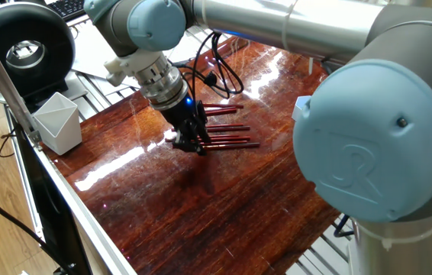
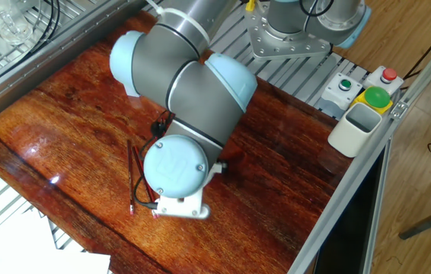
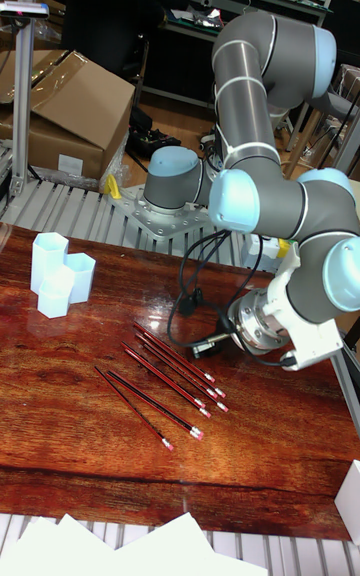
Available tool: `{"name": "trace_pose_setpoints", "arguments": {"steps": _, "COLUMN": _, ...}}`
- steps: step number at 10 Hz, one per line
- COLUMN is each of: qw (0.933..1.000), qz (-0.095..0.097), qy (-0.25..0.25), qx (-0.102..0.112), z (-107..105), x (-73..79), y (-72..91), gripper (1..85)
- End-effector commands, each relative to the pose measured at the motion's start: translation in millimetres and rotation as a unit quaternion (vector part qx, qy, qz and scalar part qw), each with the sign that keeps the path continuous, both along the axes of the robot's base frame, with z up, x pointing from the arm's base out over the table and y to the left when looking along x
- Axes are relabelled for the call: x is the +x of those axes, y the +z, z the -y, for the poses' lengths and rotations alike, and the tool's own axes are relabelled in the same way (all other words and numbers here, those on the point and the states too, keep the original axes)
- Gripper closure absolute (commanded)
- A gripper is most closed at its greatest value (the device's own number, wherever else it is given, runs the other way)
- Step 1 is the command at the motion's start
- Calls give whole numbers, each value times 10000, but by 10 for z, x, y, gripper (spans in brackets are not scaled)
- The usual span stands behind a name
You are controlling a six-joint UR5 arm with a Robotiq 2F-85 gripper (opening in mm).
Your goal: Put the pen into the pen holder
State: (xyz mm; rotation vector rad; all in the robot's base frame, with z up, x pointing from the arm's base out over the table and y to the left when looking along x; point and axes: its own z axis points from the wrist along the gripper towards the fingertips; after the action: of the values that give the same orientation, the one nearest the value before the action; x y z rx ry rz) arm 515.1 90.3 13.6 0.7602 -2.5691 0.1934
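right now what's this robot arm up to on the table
The arm has its gripper lowered over a row of dark red pens lying on the wooden table, apparently going for one. Whether the fingers have closed on a pen can't be made out. The light blue pen holder stands apart, toward the table's far end.

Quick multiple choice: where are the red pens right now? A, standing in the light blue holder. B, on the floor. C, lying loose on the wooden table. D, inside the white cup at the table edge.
C: the red pens lie flat on the wooden table, apart from the light blue holder.
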Motion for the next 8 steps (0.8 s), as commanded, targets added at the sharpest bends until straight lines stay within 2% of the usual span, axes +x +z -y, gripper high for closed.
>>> {"name": "trace_pose_setpoints", "arguments": {"steps": 1, "qw": 10000, "qz": -2, "qy": 60, "qx": 55, "z": -18, "x": 15, "y": -64, "gripper": 490}}
{"name": "trace_pose_setpoints", "arguments": {"steps": 6, "qw": 9996, "qz": -34, "qy": 251, "qx": 125, "z": -14, "x": 25, "y": -90, "gripper": 503}}
{"name": "trace_pose_setpoints", "arguments": {"steps": 8, "qw": 9994, "qz": -39, "qy": 249, "qx": 225, "z": -80, "x": 4, "y": -104, "gripper": 503}}
